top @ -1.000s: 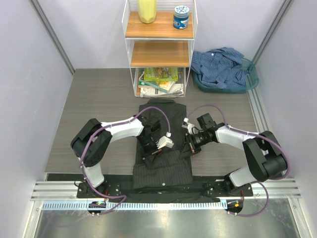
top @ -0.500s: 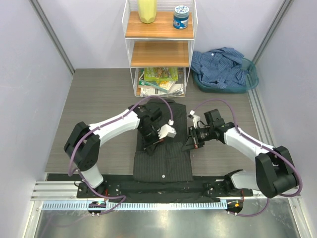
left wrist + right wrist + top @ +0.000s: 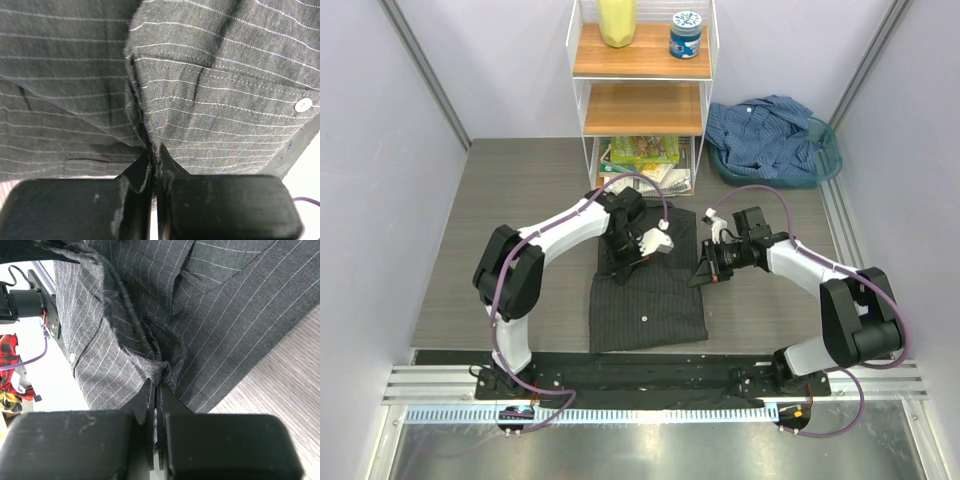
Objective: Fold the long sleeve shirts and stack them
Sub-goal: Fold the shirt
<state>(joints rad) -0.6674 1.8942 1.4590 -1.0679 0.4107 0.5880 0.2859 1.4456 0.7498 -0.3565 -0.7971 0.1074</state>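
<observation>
We have both grippers clenched on the dark pinstriped shirt [image 3: 650, 312]. The left gripper [image 3: 623, 270] pinches a ridge of cloth on its left side, and the right gripper [image 3: 701, 277] holds a bunch at its right edge. The shirt lies on the table [image 3: 520, 220] in front of the shelf [image 3: 642, 95]; the blue shirt [image 3: 765, 135] sits crumpled in the basket [image 3: 828, 160]. To fold well, we judge both hands should travel level and together, so the lifted layer lands square. Against a second ago, both grippers are nearer the shelf, and the shirt's near edge has drawn back from the arm bases.
</observation>
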